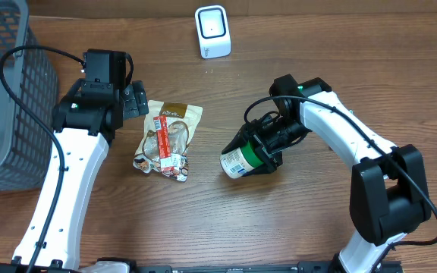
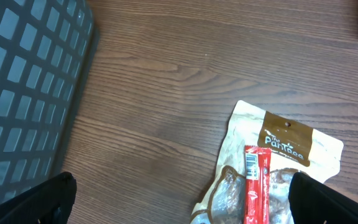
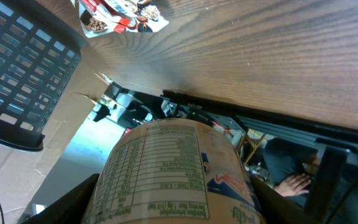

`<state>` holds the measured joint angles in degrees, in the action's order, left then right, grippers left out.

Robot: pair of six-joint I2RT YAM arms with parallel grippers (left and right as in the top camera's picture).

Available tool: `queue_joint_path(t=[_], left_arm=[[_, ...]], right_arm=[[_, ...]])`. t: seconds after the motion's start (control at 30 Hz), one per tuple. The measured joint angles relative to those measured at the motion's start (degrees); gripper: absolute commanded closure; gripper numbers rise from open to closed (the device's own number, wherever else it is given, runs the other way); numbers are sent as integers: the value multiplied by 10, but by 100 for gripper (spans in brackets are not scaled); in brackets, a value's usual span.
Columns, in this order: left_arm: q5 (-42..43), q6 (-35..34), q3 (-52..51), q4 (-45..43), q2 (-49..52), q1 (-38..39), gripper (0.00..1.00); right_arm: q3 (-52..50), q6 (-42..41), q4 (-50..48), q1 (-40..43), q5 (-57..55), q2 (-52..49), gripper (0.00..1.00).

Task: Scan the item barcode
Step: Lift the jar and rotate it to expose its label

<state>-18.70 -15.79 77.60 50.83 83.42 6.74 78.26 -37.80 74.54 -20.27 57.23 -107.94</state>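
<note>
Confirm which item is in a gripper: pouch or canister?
The white-labelled canister, held in the right gripper. The snack pouch lies flat on the table, ungripped, near the open left gripper.

On the table (image 1: 279, 227) I see the basket (image 1: 6, 91) at the far left, the snack pouch (image 1: 169, 140) near the middle, the can (image 1: 237, 161) just right of it between the right gripper (image 1: 262, 146) fingers, and the scanner (image 1: 212, 32) behind both, at the back edge.

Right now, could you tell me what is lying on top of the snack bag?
A red stick pack lies lengthwise on the bag, with a barcode showing in the left wrist view. The bag's print beneath it is covered.
</note>
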Motion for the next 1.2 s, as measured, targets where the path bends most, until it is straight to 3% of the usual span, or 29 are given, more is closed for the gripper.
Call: queue_joint_path(t=[1.1, 1.2], left_arm=[[0, 0, 0, 0, 0, 0, 0], [0, 0, 0, 0, 0, 0, 0]], right_arm=[[0, -27, 7, 0, 32, 0, 93], [0, -27, -4, 0, 33, 0, 96]])
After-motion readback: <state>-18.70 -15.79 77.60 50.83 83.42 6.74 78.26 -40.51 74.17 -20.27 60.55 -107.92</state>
